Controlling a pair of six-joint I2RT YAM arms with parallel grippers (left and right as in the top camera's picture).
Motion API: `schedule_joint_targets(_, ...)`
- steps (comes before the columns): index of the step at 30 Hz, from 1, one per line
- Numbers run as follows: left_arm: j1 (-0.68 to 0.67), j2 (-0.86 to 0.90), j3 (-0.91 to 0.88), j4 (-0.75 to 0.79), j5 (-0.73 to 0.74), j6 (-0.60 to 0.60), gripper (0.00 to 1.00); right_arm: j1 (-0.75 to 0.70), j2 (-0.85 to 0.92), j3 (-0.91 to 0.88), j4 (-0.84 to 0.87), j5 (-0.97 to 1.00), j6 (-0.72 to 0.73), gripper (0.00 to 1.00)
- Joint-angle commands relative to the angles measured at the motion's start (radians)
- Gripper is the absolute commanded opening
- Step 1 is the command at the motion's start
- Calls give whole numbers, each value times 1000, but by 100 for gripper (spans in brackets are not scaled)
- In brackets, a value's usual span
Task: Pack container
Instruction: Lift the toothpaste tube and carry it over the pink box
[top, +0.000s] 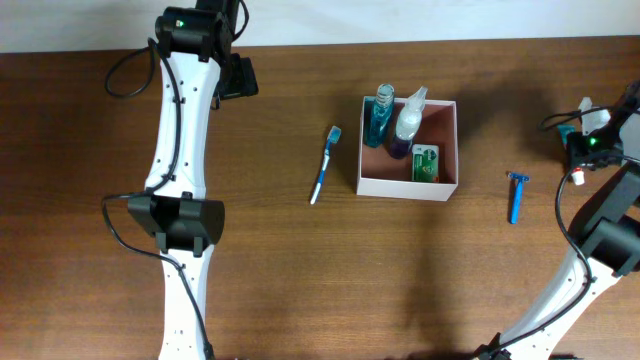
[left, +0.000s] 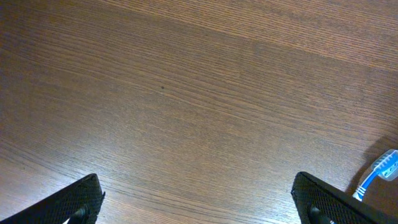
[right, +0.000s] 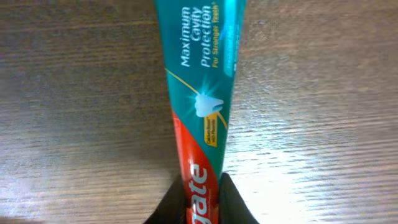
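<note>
Overhead, I count one container (top: 405, 188) between my left gripper (top: 240, 77) and right gripper (top: 585, 135), nearer the right. It holds two bottles (top: 380, 120) and one green box (top: 426, 163). One toothbrush (top: 323, 165) and one razor (top: 516, 196) lie apart from its walls on open table (top: 300, 270). Left wrist: my fingers (left: 71, 202) are spread wide over bare wood, with the toothbrush head just beyond the right finger. Right wrist: my fingers (right: 168, 214) are clamped on one toothpaste tube (right: 199, 93), with free wood on both sides.
</note>
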Motion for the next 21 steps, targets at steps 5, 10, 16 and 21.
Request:
schedule_joint_targets(5, 6, 0, -2, -1, 4, -6, 99, 16, 10, 251, -211, 8, 67, 8)
schedule_joint_targets(10, 6, 0, -2, -1, 4, -6, 99, 53, 10, 461, -409, 8, 167, 9)
schedule_joint_targets(16, 6, 0, -2, -1, 4, -6, 99, 141, 10, 673, -616, 8, 277, 14)
schedule_joint_targets(21, 6, 0, -2, -1, 4, -6, 99, 229, 1, 719, -669, -35, 372, 8)
